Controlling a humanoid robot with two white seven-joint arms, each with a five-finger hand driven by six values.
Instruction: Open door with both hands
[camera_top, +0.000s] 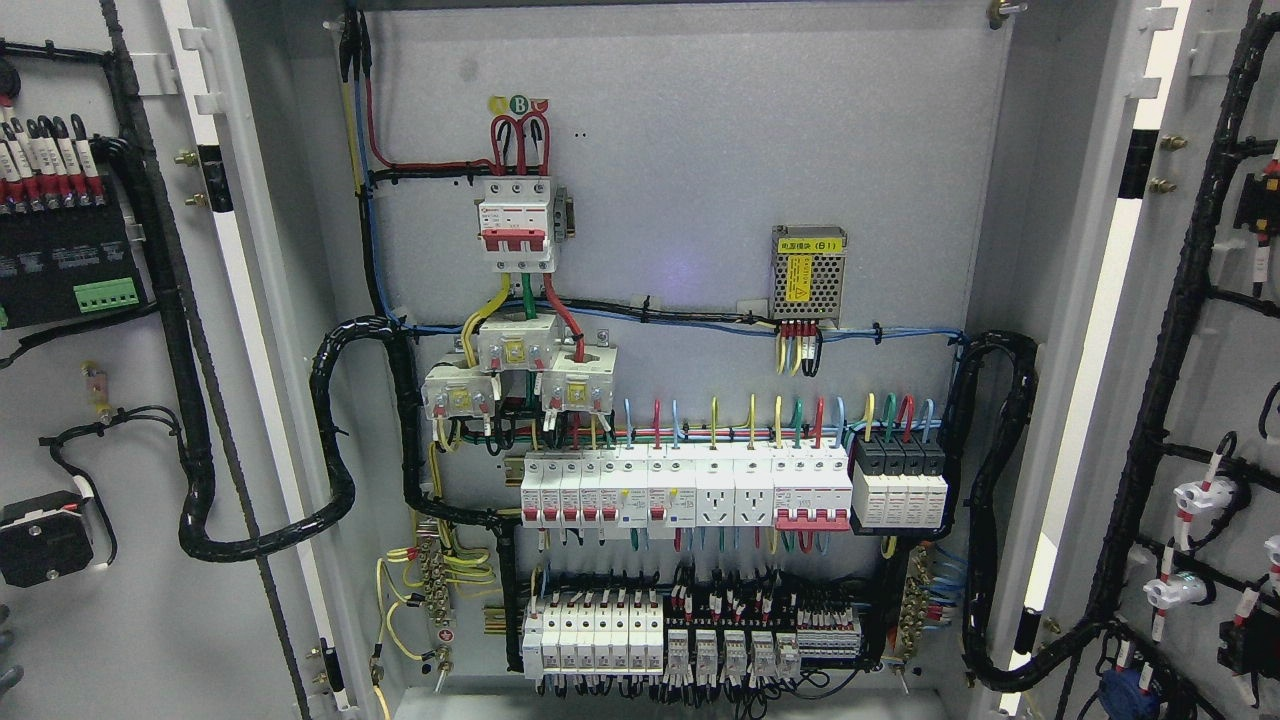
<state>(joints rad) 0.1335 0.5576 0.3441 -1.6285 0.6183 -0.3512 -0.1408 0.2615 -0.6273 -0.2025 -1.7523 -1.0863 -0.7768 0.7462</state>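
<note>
The grey electrical cabinet stands with both doors swung wide. The left door (110, 560) shows its inner face at the picture's left, carrying black modules and a wire loom. At the right, the right door (1215, 420) also shows its inner face, with indicator lamp backs and black cable. Between them the backplate (700, 150) is fully exposed. A small grey piece of what looks like my left hand (8, 650) peeks in at the lower left edge, against the left door. My right hand is out of the picture.
On the backplate sit a red-handled main breaker (515, 225), a small power supply (808, 270), a row of white breakers and sockets (690, 490) and terminal blocks (690, 640). Thick black cable looms (330, 440) run from the cabinet to each door.
</note>
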